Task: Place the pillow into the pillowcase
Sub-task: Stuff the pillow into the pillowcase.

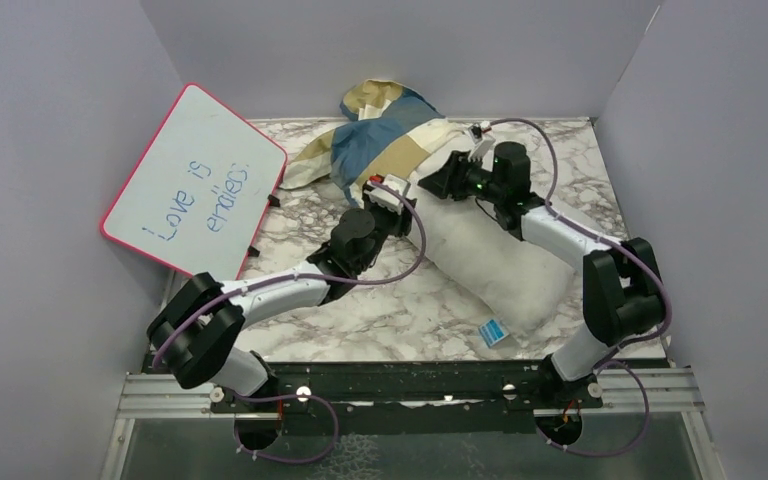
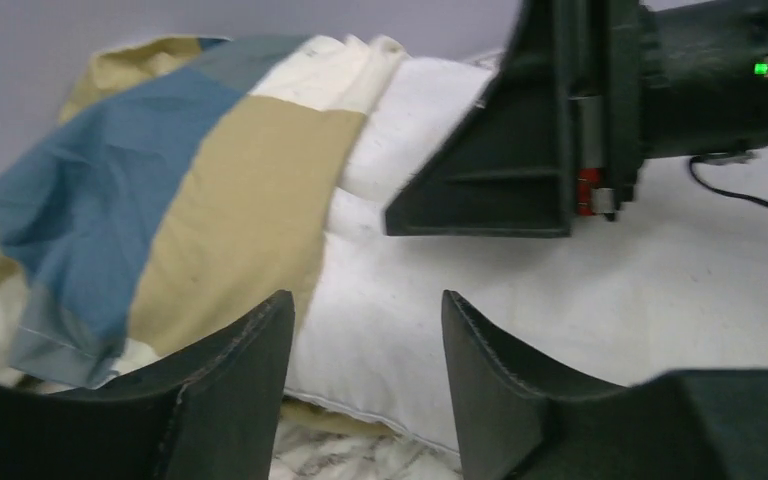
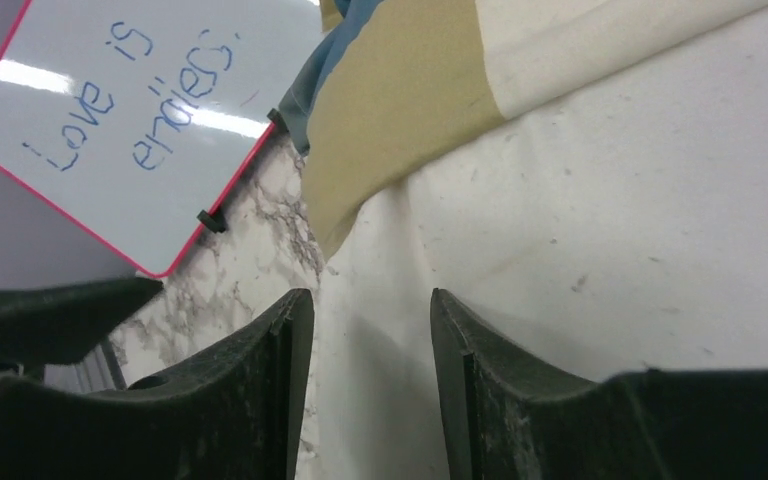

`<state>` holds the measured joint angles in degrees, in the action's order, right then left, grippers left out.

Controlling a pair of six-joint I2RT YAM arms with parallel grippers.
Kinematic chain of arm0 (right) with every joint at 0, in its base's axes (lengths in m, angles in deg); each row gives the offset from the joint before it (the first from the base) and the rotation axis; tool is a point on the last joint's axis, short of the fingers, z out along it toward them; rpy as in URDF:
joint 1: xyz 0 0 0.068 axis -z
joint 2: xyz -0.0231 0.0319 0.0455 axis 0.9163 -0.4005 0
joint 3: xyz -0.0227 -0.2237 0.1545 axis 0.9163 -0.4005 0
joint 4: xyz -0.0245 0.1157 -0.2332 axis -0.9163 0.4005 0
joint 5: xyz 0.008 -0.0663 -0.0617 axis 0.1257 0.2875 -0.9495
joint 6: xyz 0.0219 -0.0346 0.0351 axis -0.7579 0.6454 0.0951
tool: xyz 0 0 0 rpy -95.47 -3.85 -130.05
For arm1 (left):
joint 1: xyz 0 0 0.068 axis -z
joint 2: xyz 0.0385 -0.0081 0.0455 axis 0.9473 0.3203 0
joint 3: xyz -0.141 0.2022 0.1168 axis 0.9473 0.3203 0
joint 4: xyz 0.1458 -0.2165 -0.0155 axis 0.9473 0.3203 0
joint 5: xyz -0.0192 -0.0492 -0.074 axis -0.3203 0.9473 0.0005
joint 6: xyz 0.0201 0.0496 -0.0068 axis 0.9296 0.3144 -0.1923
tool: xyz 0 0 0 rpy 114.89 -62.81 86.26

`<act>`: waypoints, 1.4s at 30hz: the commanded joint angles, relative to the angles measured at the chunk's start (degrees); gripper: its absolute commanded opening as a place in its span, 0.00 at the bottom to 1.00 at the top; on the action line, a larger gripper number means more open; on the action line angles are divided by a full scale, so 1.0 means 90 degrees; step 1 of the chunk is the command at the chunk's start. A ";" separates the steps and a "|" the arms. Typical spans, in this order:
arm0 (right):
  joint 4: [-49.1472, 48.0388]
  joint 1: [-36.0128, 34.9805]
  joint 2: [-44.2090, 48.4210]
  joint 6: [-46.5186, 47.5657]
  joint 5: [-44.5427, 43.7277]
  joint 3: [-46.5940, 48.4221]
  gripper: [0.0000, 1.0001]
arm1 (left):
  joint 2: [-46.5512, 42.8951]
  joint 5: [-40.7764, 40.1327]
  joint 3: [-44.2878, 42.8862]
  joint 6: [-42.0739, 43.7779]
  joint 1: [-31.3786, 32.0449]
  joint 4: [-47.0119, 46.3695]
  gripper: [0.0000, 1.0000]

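The white pillow (image 1: 500, 270) lies slantwise on the marble table, its blue tag (image 1: 493, 332) at the near corner. The checked blue, tan and cream pillowcase (image 1: 390, 130) is bunched over the pillow's far end. My left gripper (image 1: 407, 207) is at the pillow's left edge just below the pillowcase hem. In the left wrist view it (image 2: 365, 310) stands open, with bare pillow (image 2: 520, 300) and pillowcase (image 2: 160, 200) beyond it. My right gripper (image 1: 427, 183) faces it across the pillow top. It (image 3: 372, 300) is open over the white pillow (image 3: 610, 220), near the tan hem of the pillowcase (image 3: 410, 110).
A pink-rimmed whiteboard (image 1: 195, 180) with blue writing leans at the left wall, and it (image 3: 130, 110) also shows in the right wrist view. Grey walls close in the left, back and right sides. The two grippers are close together; the right gripper (image 2: 500, 170) fills the upper left wrist view.
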<state>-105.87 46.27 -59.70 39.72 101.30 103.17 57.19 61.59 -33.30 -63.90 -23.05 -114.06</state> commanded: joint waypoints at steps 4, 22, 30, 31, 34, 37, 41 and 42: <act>0.2905 0.0781 0.0738 0.1450 -0.0018 0.0942 0.67 | 0.0235 -0.0511 -0.1216 0.0637 -0.0491 0.1244 0.67; 0.3333 0.1698 -0.2302 0.2200 0.1902 0.2917 0.63 | 0.2707 0.0936 -0.4526 0.1345 -0.0901 0.2835 0.80; 0.0998 0.1137 -0.1392 0.1225 0.2554 0.0821 0.09 | 0.3162 0.0692 -0.4995 0.1554 -0.0920 0.3435 0.78; 0.0897 0.1111 -0.1278 0.1163 0.2517 0.0715 0.06 | 0.3146 0.0632 -0.4927 0.1608 -0.0913 0.3365 0.78; 0.0944 0.1029 -0.1052 0.1226 0.2383 0.0579 0.05 | 0.3076 0.0391 -0.4734 0.1852 -0.0913 0.3106 0.78; 0.0841 0.1025 -0.0966 0.1131 0.2377 0.0415 0.05 | 0.3183 0.0122 -0.4824 0.2178 -0.0919 0.3140 0.79; 0.0707 0.0984 -0.0960 0.1010 0.2375 0.0283 0.04 | 0.3355 0.0043 -0.4892 0.2459 -0.0918 0.3315 0.79; 0.0687 0.0977 -0.0961 0.1003 0.2341 0.0269 0.04 | 0.3357 0.0095 -0.4892 0.2432 -0.0911 0.3387 0.79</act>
<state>-101.09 56.11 -68.90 50.52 119.20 107.90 85.74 64.52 -76.29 -45.19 -31.14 -85.02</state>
